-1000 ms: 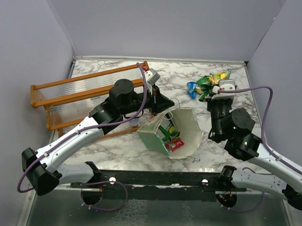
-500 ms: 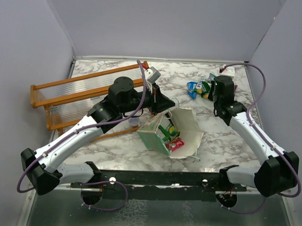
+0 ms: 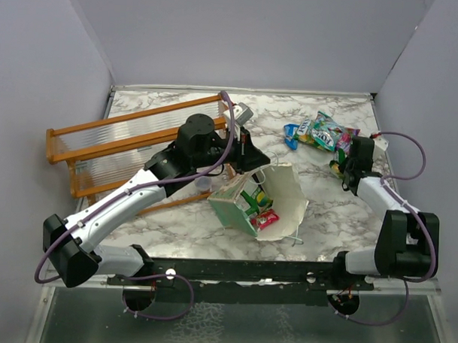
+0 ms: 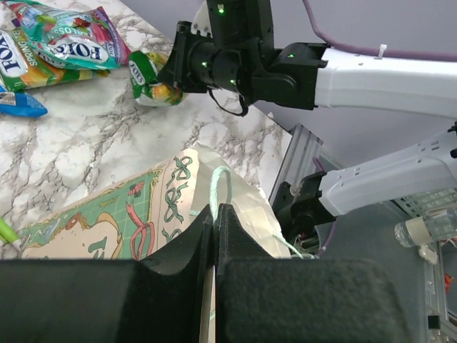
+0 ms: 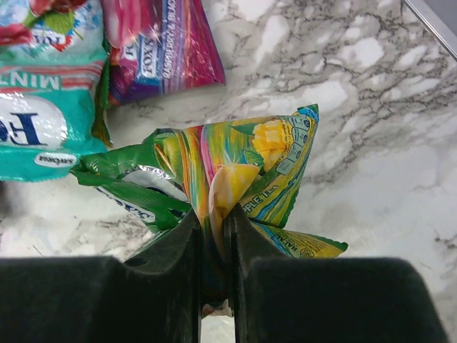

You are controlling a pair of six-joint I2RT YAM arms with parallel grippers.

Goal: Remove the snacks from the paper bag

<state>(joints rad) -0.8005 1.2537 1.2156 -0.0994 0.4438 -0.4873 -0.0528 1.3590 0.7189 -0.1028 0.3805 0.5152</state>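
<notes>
The mint-green paper bag (image 3: 277, 190) lies tilted on the marble table, its cream opening facing up and to the right. A red-pink snack packet (image 3: 266, 218) and green and yellow items show inside it. My left gripper (image 3: 250, 159) is shut on the bag's string handle (image 4: 223, 187) at the bag's rim (image 4: 136, 218). My right gripper (image 5: 213, 214) is shut on a green-yellow snack packet (image 5: 246, 161), low over the table at the back right. Beside it lie a teal-white packet (image 3: 324, 133), a purple packet (image 5: 161, 46) and a blue packet (image 3: 291, 134).
An orange wooden rack (image 3: 124, 149) stands at the left, behind my left arm. A small pale cap-like object (image 3: 204, 184) sits between the rack and the bag. Grey walls close in the table on three sides.
My right arm has swung out to the right, and its gripper with the green-yellow packet has come nearer and lower beside the pile. My left wrist has shifted slightly right, still holding the bag.
</notes>
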